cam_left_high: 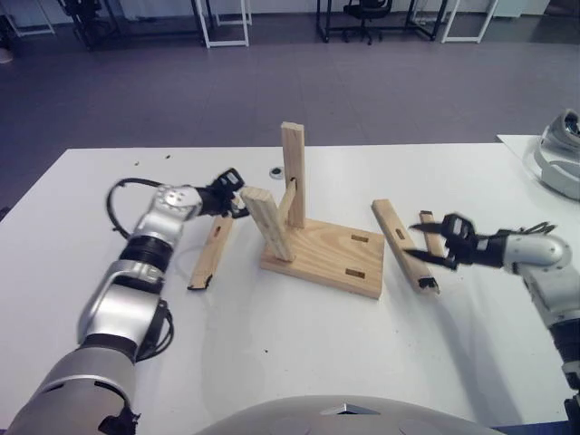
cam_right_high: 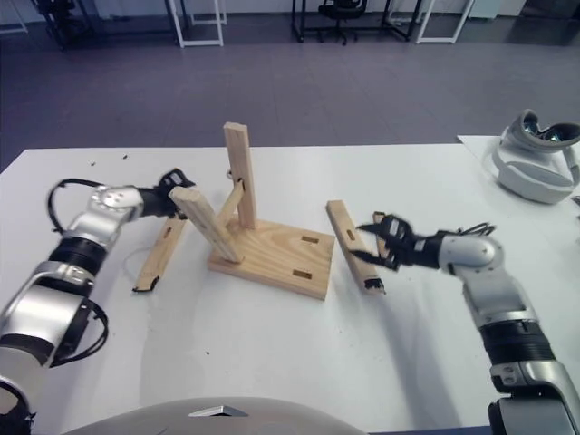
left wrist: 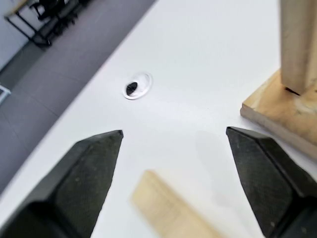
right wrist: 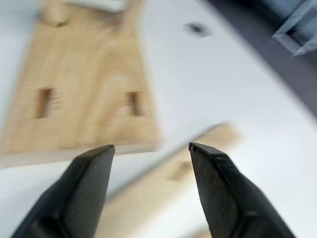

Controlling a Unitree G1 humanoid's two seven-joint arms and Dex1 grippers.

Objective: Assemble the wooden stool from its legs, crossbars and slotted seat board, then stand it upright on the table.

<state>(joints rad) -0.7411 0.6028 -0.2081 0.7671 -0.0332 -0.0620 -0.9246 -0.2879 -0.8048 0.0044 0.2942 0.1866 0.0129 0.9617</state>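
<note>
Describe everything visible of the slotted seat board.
The seat board is a rectangular slab of pale, grained wood lying flat near the middle of the white table. Two small rectangular slots on its right half are empty. On its left half an upright leg rises from it, and a tilted leg leans from its front left corner. Both legs look set into the board.
</note>
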